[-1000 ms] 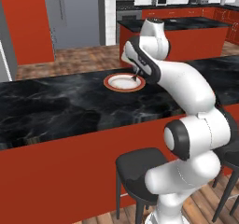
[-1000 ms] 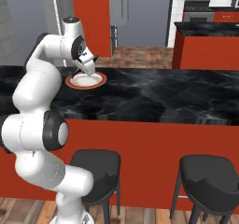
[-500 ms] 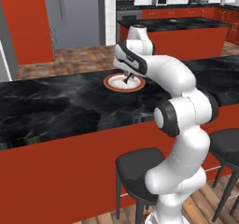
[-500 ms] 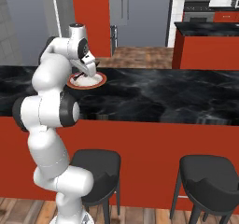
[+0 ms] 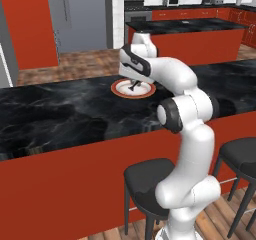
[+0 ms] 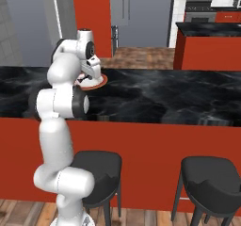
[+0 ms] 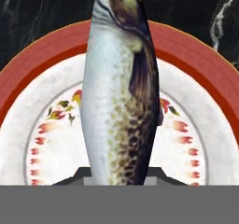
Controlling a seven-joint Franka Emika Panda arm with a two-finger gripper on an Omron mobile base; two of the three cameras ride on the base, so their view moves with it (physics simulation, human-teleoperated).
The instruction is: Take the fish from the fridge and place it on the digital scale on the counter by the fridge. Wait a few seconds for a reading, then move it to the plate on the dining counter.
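From the left base view, my arm reaches out over the dining counter (image 5: 60, 114) and folds down so that my gripper (image 5: 134, 86) hangs directly over the plate (image 5: 120, 88). The dark sliver under my hand is the fish (image 5: 135, 85), hanging below my fingers toward the plate's white middle. I am placed this way because the plate is the last stop of the task, so I judge this to be the final put-down. I cannot tell from here whether the fish touches the plate or hangs just above it

From the right base view, my own arm covers most of my hand; the gripper (image 6: 92, 73) sits low over the plate (image 6: 100, 82), whose red rim peeps out past my wrist. The counter (image 6: 179, 98) to that side of my hand is bare marble. The stools below it stand clear of my reach

In the hand view, the fish (image 7: 119, 87) runs straight away from my fingertips, head farthest from me, body pinched between my jaws, which are closed tight on it. I hold it around the body so that its body points ahead of me and can lie down across the plate. The plate (image 7: 42, 69) spreads beneath it on both sides, so the fish is well centred, though its head passes over the far rim. Letting go here should leave most of it on the plate
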